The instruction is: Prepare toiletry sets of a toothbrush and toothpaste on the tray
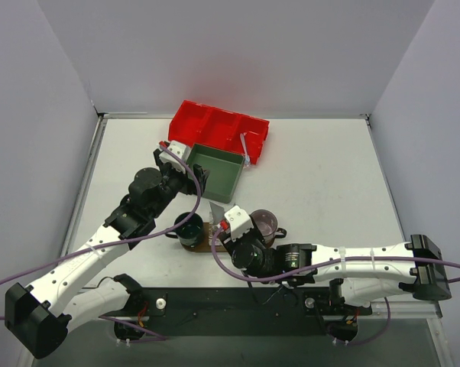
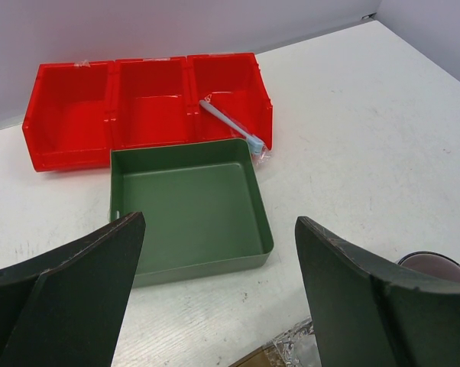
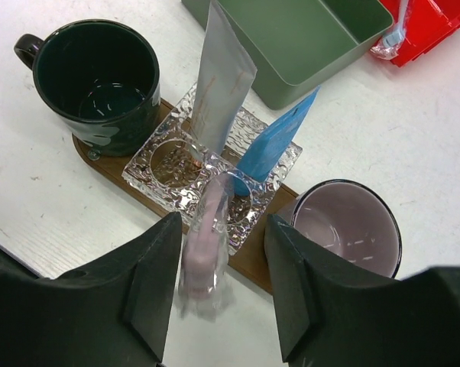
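The tray [image 3: 254, 264] is crowded end to end: dark mug [image 3: 96, 80] left, pink mug [image 3: 348, 229] right, and between them a glass holder [image 3: 169, 164] carrying a white tube [image 3: 218, 84] and a blue tube [image 3: 272, 141], the 2 standing upright and barring any low pass across. The green box [image 3: 306, 38] stands just beyond the tray, with the red bin [image 1: 215, 126] directly behind it, closing the far side. Bare table [image 1: 322, 168] lies open to the right of both.

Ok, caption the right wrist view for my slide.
Wrapped toothbrush between the open right fingers, at a glass holder that holds a white tube and blue tube on the tray.
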Robot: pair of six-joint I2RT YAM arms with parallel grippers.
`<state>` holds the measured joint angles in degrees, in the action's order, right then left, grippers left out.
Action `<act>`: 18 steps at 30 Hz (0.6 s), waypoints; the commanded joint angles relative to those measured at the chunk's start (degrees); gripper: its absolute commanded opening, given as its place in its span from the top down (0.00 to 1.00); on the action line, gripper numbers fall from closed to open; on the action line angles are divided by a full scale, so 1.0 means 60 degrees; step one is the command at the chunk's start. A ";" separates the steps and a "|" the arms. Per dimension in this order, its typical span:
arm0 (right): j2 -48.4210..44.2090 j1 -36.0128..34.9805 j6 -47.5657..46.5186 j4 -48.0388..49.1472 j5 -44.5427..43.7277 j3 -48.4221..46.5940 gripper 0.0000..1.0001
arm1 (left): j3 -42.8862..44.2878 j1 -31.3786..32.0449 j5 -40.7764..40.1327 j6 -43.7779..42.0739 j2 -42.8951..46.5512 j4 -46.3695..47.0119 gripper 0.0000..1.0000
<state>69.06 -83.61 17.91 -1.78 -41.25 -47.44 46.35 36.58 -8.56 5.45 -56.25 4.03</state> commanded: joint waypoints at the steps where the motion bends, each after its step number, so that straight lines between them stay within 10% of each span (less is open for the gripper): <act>1: -0.0025 -0.0127 0.0018 -0.0230 -0.0434 -0.0208 0.54 | 0.0054 -0.0046 0.0122 0.0014 0.0132 0.0309 0.10; 18: -0.1532 -0.0112 -0.0012 -0.0304 -0.0302 -0.0252 0.32 | 0.0097 -0.0046 0.0064 0.0087 0.0088 0.0251 0.10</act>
<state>63.35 -84.09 17.76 -3.36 -41.60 -47.44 46.35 36.58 -8.54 5.50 -56.25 4.03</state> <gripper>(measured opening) 0.673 0.904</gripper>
